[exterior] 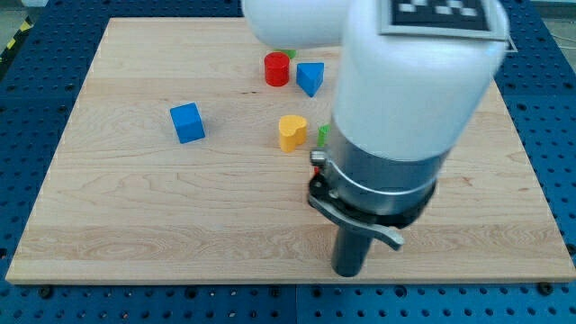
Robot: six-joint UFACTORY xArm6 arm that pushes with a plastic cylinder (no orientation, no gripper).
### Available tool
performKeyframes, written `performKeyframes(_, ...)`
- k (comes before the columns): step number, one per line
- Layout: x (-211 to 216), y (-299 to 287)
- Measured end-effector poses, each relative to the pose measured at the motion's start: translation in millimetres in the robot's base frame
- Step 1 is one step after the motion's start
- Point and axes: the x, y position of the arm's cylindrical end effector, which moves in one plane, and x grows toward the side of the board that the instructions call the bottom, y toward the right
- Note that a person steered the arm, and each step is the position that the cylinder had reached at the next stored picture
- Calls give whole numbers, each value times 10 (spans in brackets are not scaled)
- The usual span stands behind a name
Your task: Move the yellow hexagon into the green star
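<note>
Across the view's right half, my own arm (405, 99) blocks much of the table (135, 207): its white shell and grey collar cover the wood from the top edge down past the middle. Two green bits peek out from behind it. One green sliver (321, 135) shows just to the right of the yellow block (292, 132), close to it, though I cannot tell whether they touch. A second green speck (288, 54) sits behind the red cylinder (276, 69), under the white shell. Both are too hidden for me to make out a shape, so I cannot tell which is the star.

The yellow block lies near the table's middle, a little toward the view's top. It is a warm yellow, and its upper face seems to have a notch, so it reads more like a heart than a hexagon; I cannot settle its shape. No other yellow piece shows.

I carry no pincer, only a dark rod, so nothing is pinched. My tip (349, 272) rests near the table's bottom edge, well below the yellow block and slightly to its right, apart from every block.

A blue block with slanted sides (310, 77) stands just right of the red cylinder. A blue cube (187, 122) sits alone to the view's left.

A black-and-white marker (441, 11) on my arm is cut off at the top; no lettering is readable.
</note>
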Motion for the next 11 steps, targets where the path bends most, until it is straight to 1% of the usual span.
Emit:
performKeyframes(1, -175, -8)
performKeyframes(4, -938, 216)
performKeyframes(5, -1103, 216)
performKeyframes(7, -1374, 216)
performKeyframes(8, -1251, 228)
performKeyframes(9, -1116, 401)
performKeyframes(10, -1290, 509)
performKeyframes(11, -1725, 557)
